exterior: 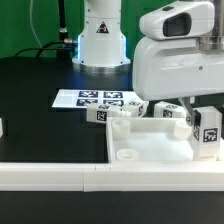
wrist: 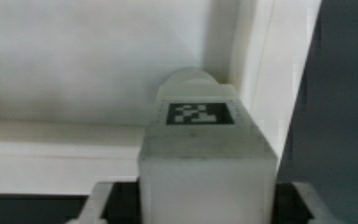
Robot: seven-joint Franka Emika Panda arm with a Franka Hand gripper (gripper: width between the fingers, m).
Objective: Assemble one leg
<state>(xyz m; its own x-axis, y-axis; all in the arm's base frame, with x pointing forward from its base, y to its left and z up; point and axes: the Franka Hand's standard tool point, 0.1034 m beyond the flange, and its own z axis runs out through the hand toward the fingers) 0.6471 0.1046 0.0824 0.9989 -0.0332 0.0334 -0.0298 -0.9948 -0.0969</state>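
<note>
My gripper [exterior: 205, 118] hangs at the exterior view's right and is shut on a leg [exterior: 208, 136], a small white block with a black-and-white tag. It holds the leg over the right edge of the large white square panel [exterior: 150, 150]. In the wrist view the leg [wrist: 201, 150] fills the space between my gripper's [wrist: 206, 208] two fingers. Its tag faces the camera and its far end points at the round socket in the panel's corner. Three more legs [exterior: 100, 114] [exterior: 130, 108] [exterior: 170, 113] lie just behind the panel.
The marker board [exterior: 100, 98] lies on the black table behind the loose legs. The robot base [exterior: 100, 40] stands at the back. A white bar [exterior: 50, 178] runs along the front, and a small white piece [exterior: 2, 127] sits at the left edge.
</note>
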